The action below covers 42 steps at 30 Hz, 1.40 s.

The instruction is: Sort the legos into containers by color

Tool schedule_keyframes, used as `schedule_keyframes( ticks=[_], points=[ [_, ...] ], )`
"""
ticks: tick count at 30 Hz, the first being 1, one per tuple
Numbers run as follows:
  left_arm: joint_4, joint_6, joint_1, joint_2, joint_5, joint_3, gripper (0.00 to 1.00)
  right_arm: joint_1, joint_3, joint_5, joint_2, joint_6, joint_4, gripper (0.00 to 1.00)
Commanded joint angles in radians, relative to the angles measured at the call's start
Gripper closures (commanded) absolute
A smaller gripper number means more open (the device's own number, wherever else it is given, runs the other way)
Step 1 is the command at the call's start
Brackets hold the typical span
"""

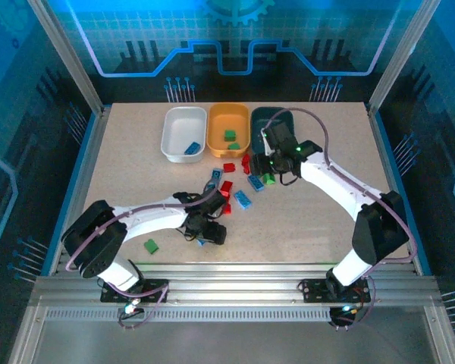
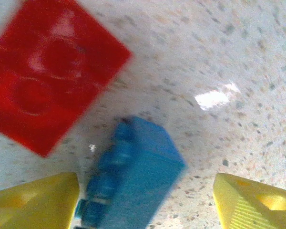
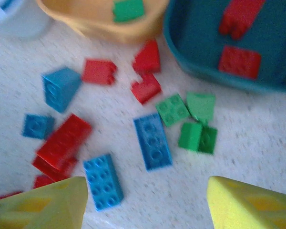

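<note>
The left gripper (image 2: 145,186) stood spread around a small blue studded plastic brick (image 2: 133,167), lower centre — the right gripper (image 3: 148,183) gaped empty.

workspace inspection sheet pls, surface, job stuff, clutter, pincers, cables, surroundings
surface: speckled beige table, bricks scattered mid-table.
job's things: white tray holds a blue brick; orange tray holds green bricks; teal tray holds two red bricks; loose bricks, red, blue and green, lie before the trays; a lone green brick lies by the left arm.
clutter: nothing seen.
pincers: left pincer open around another blue brick, low over the table; right pincer open, empty, above the loose bricks.
cables: a purple cable runs along each arm; the right one loops by the teal tray.
surroundings: metal frame posts, blue patterned panels.
</note>
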Motion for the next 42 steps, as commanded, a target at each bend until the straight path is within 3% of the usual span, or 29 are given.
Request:
schedule_keyframes(
  ticks=[1,14,18,21,23,27,33,37,42],
  points=[
    [-0.004,0.009,-0.033,0.045,-0.036,0.028,0.34,-0.033,-0.056,0.012,-0.075,0.025,0.015,0.32],
    [-0.03,-0.013,-0.069,0.111,-0.088,0.122,0.76,-0.057,-0.196,0.025,-0.178,0.034,0.019,0.33],
    [-0.121,-0.005,-0.136,0.055,-0.091,0.265,0.84,-0.076,-0.235,0.035,-0.188,0.031,0.038,0.33],
    [-0.172,0.017,-0.132,0.002,-0.121,0.384,0.87,-0.106,-0.255,0.021,-0.187,0.046,0.064,0.33],
    [-0.173,0.041,-0.074,-0.02,-0.13,0.439,0.89,-0.12,-0.274,-0.007,-0.191,0.054,0.092,0.33],
    [-0.144,0.089,0.169,0.034,-0.076,0.519,0.9,-0.124,-0.286,-0.04,-0.171,0.062,0.112,0.33],
    [-0.18,0.101,0.456,0.374,0.05,0.825,0.98,-0.106,-0.323,-0.089,-0.186,0.085,0.144,0.33],
    [-0.238,0.107,0.535,0.564,0.056,1.058,0.98,-0.093,-0.356,-0.079,-0.226,0.09,0.138,0.33],
    [-0.336,0.125,0.568,0.73,0.024,1.282,0.95,-0.101,-0.376,-0.061,-0.256,0.085,0.107,0.33]
  ],
)
